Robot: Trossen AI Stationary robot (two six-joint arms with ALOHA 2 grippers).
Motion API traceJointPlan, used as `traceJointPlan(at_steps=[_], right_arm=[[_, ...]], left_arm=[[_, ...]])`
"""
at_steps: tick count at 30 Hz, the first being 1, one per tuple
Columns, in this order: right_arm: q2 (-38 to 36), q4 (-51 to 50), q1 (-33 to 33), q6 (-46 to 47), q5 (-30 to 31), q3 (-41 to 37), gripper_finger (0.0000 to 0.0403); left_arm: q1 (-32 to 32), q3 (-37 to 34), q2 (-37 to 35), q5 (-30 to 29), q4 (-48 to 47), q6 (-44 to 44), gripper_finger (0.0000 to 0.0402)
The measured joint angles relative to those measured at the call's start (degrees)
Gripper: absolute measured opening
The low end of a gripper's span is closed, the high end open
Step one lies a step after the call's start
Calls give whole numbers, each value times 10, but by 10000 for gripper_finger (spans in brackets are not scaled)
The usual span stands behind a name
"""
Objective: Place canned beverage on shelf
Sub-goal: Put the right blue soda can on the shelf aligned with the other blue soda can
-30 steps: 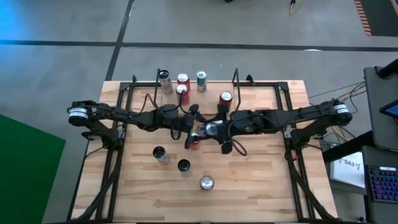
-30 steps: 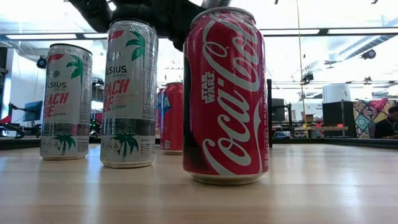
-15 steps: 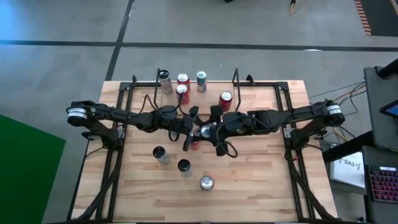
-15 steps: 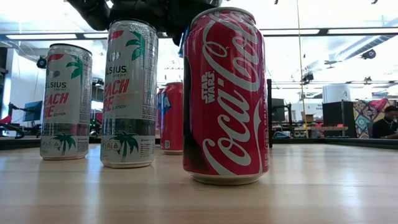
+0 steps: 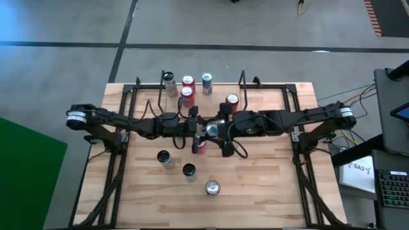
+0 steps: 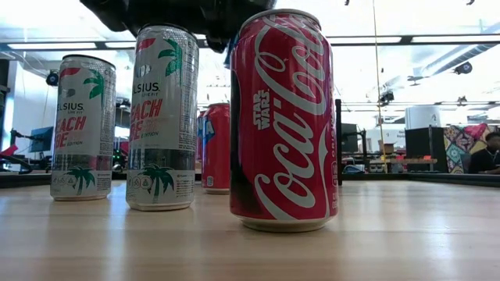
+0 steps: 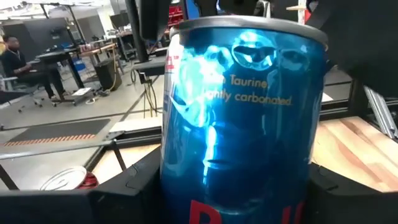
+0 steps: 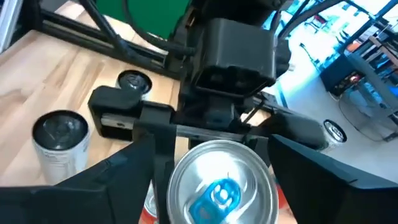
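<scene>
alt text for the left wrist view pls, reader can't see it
A blue can with gold and red lettering stands upright and fills most of the picture, held between the left gripper's two dark fingers. Behind it lie the wooden table and a black frame, with a red can top off to one side and a workshop beyond.

I work in a robotics lab or open workshop hall. My wooden table stands on a bare concrete floor marked with dark lines. Beyond it run long ceiling light strips, desks with monitors, equipment stands, and a person seated at a workstation. A laptop sits beside my rig.
</scene>
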Motion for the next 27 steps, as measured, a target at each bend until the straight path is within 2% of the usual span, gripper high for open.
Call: traceJointPlan(at_steps=[7,12,16,19,27], right_arm=[[-10,0,0,21,2,20,313],[-34,-4,1,45,5,24,313],[-53,3,2,59,4,10,313],[-54,51,3,64,2,-19,313],[-37,257,5,58,4,-119,313]], left_arm=[[-5,-4,-20,-4,-4,-4,205],[-20,-39,-60,-86,10,2,205],[-30,-88,-110,-99,61,-5,205],[-35,-116,-144,-110,87,-15,205],[-67,-166,-199,-127,110,-23,205]])
